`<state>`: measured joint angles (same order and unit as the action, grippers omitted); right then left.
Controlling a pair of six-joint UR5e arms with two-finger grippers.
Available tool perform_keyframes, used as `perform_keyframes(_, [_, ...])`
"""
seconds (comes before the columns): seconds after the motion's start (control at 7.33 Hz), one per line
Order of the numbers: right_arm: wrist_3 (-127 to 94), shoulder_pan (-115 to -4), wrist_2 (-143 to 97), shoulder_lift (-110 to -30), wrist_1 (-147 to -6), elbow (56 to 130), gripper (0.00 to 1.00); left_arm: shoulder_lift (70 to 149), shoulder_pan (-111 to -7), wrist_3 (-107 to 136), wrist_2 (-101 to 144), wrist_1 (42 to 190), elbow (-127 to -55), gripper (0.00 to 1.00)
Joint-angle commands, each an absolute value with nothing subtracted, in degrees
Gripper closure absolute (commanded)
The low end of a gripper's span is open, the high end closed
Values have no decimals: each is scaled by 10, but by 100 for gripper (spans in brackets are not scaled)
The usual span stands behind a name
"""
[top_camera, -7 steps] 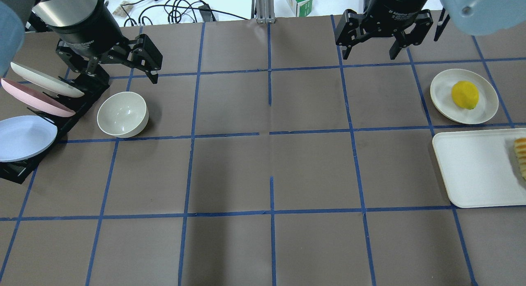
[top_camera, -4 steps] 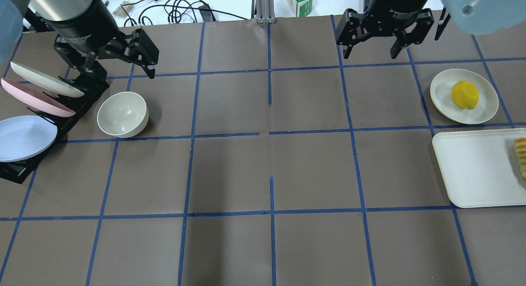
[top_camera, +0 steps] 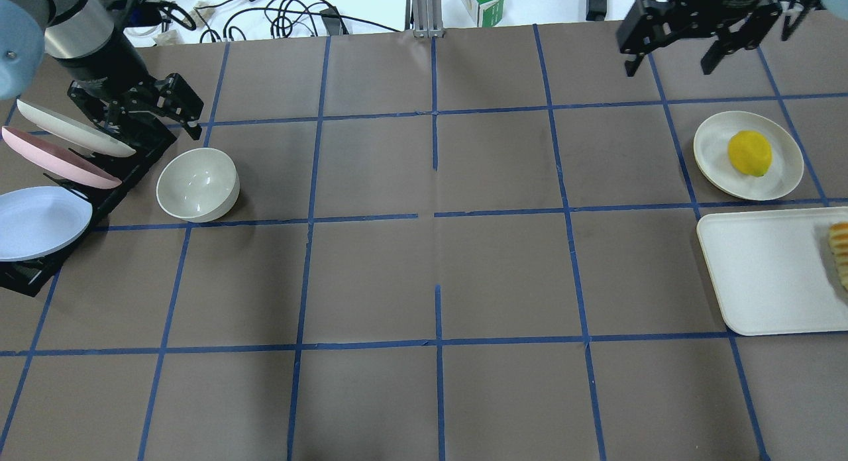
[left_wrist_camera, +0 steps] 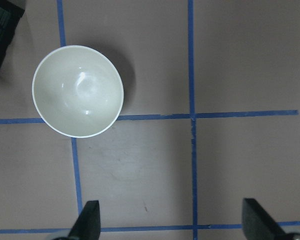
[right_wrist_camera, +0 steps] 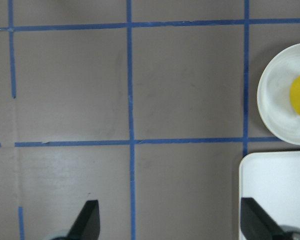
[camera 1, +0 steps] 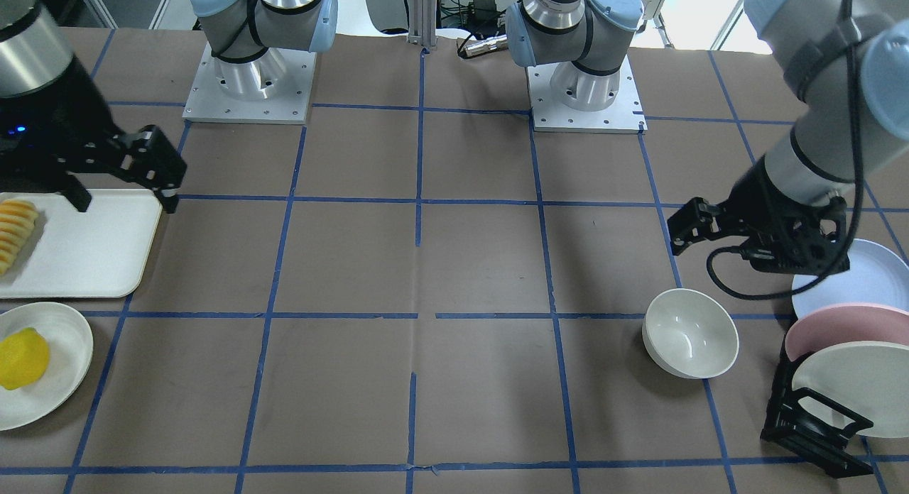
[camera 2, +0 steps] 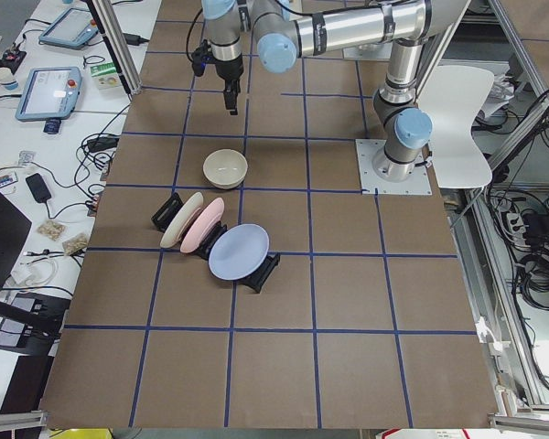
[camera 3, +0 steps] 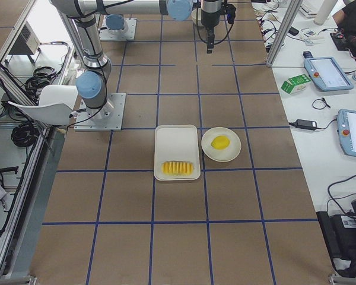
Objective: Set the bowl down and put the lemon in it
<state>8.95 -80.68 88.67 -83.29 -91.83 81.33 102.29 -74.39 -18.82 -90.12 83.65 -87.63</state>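
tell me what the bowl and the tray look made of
The bowl looks like glazed ceramic, possibly melamine: glossy off-white with sharp light spots inside. The tray looks like matte plastic: flat off-white, no glare, thin raised rim.

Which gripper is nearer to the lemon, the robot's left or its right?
Right. The right gripper hangs open just beyond the lemon, which sits on the plate. The left gripper is at the table's opposite end, by the bowl.

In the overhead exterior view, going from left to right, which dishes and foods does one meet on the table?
racked plates → bowl → lemon → ridged bread roll
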Motion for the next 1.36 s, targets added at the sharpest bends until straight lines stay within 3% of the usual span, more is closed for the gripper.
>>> perform_keyframes(0.0, [240, -704, 901, -763, -931, 816, 0, 1089, -676, -257, -877, 726, -915, 0])
perform_keyframes(0.41, [408, -600, 903, -594, -1149, 822, 0, 1160, -671, -280, -878, 658, -930, 0])
perform_keyframes(0.82, [406, -600, 895, -565, -1182, 860, 0, 1187, -664, -299, -879, 629, -930, 0])
perform_keyframes(0.95, [410, -600, 896, -554, -1206, 874, 0, 1193, -664, -296, -877, 630, -931, 8])
perform_keyframes(1.09, [424, -600, 896, -546, -1221, 878, 0, 1194, -663, -298, -879, 631, -931, 21])
perform_keyframes(1.23, [430, -600, 895, -546, -1221, 877, 13, 1198, -662, -298, -882, 632, -931, 42])
